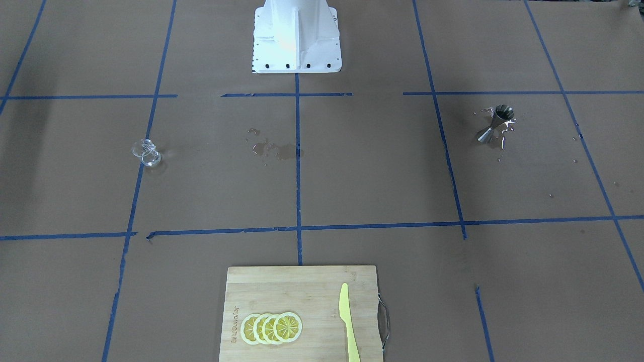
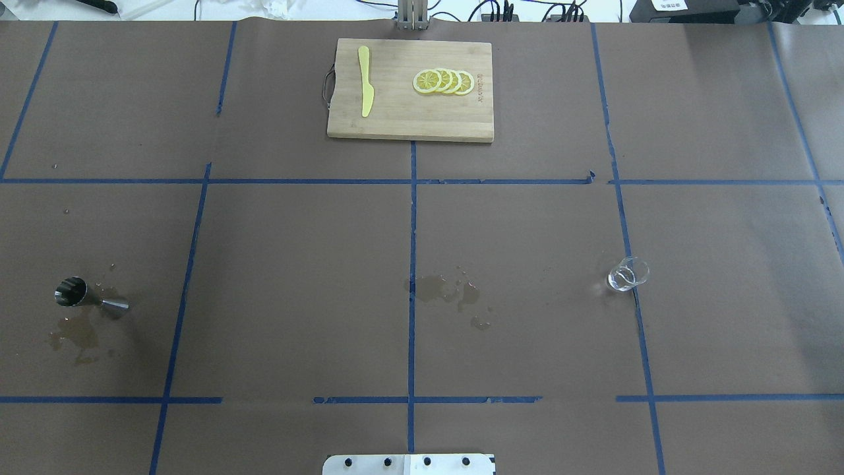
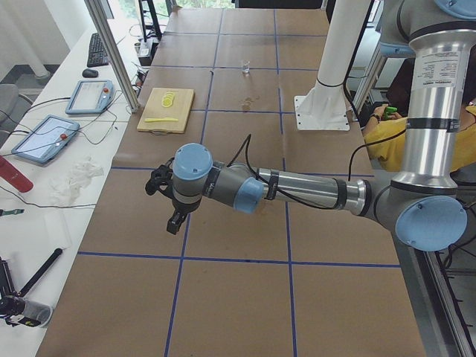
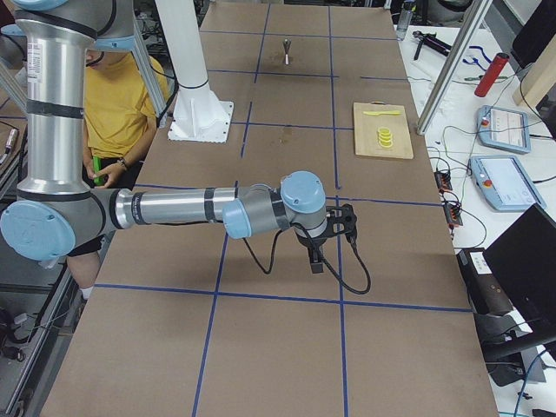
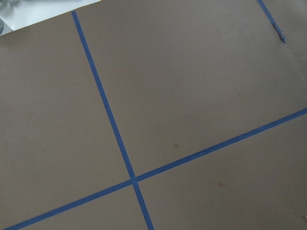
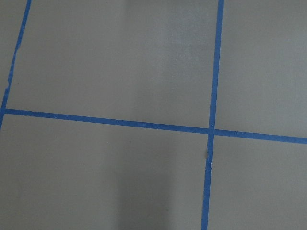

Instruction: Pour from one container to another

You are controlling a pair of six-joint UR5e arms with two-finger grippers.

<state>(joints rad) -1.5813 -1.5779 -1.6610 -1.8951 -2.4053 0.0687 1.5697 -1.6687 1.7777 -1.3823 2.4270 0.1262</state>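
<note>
Steel jigger (image 2: 89, 295) near the table's (image 2: 527, 231) left edge, brown wet patch (image 2: 72, 336) beside it. Clear glass cup (image 2: 628, 274) toward the right edge, on a blue tape line. Puddle (image 2: 448, 293) mid-table. Cutting board (image 2: 409, 125) at the far edge, carrying a yellow knife (image 2: 365, 89) and overlapping lemon slices (image 2: 443, 82). White base plate (image 2: 409, 464) at the near edge.

There is one small clear glass cup (image 2: 628, 274), one silvery hourglass-shaped steel jigger (image 2: 89, 295), one rectangular wooden cutting board (image 2: 395, 122), one yellow plastic knife (image 2: 366, 89) and four round yellow lemon slices (image 2: 443, 81).
</note>
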